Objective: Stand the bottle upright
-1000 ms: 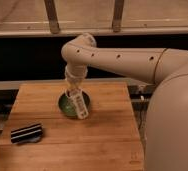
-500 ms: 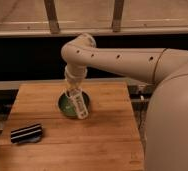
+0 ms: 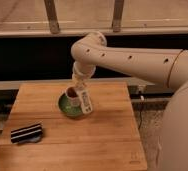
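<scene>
Nearest us, the front edge of the wooden bench (image 3: 72,150) runs bare, grain left to right. On its near-left part lies a black-and-white striped block (image 3: 26,132), flat, resting on something blue that we cannot make out.

Further in, about the middle of the bench, sits a green dish (image 3: 67,106). A white cup (image 3: 73,95) with a brown inside stands in it, upright. Just right of the cup is the bottle (image 3: 85,102), white with a pale printed label, tilted slightly with its lower end at the dish's right rim, not lying flat. Whether that lower end bears on the dish or the bench we cannot tell.

The gripper (image 3: 80,88) hangs from the wrist directly above the bottle, at its upper end. We note the fingers drawn together, clamped on the bottle top.

Against the frames a second and half a second back, we see a slight shift: arm and bottle have moved a little; cup, dish and block keep the same places.

Behind, the pale arm (image 3: 132,60) sweeps in from the right. Beyond the bench, a dark wall and a railing (image 3: 52,17).
</scene>
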`<action>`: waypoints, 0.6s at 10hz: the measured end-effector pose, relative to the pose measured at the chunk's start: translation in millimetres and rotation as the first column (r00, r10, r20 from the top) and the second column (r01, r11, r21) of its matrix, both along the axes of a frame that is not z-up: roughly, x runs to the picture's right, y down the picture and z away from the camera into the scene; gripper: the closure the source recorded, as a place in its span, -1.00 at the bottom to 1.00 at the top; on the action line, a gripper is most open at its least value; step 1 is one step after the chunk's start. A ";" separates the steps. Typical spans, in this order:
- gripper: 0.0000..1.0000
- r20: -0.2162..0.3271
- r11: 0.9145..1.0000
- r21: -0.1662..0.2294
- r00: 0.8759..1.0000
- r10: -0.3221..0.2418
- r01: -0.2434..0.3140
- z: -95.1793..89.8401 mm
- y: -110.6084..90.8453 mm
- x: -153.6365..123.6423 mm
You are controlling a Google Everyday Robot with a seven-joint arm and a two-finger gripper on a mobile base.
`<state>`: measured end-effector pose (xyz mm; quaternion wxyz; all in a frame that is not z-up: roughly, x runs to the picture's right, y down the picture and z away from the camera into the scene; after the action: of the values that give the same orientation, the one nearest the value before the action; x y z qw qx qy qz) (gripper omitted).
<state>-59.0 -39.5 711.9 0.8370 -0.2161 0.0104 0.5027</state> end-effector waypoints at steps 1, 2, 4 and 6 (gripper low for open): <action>1.00 -0.013 1.000 0.014 1.000 0.009 -0.009 -1.8 -3.9 5.2; 1.00 -0.020 1.000 0.022 1.000 0.015 -0.015 -2.6 -6.2 8.0; 1.00 -0.021 0.997 0.051 0.998 0.058 -0.057 2.7 -17.0 27.7; 1.00 -0.007 0.993 0.073 0.996 0.094 -0.093 12.2 -29.8 51.6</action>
<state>-7.3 -69.2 724.1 0.8198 -0.1833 -0.0136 0.5424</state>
